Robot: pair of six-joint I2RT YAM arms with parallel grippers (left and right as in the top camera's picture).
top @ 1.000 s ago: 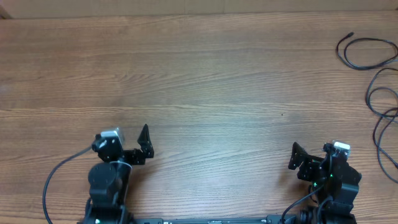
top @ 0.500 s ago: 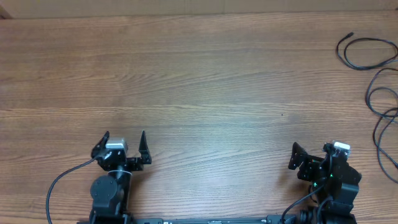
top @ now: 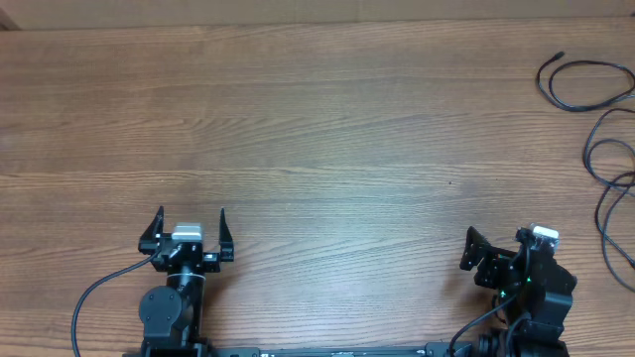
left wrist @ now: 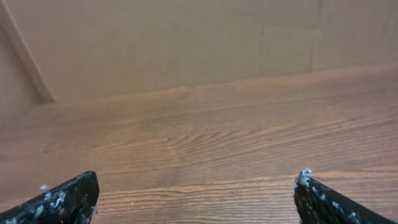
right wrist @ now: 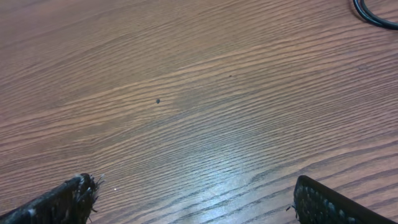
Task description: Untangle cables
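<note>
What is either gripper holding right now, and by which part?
Nothing is held. The left gripper and right gripper are both open and empty over bare table. The cables lie untouched at the far right edge.

Wood-grain table (top: 317, 119), brown, grain running side to side. Plain tan wall (left wrist: 155, 43) stands beyond its 12 o'clock edge. Small dark speck (top: 450, 181) on the tabletop toward 3 o'clock.

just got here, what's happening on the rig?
Nothing is being handled. Both arms sit at the near edge of the table, with the left gripper and right gripper open and empty. The cables lie in loose loops at the far right edge, untouched. Untangling has not begun.
</note>
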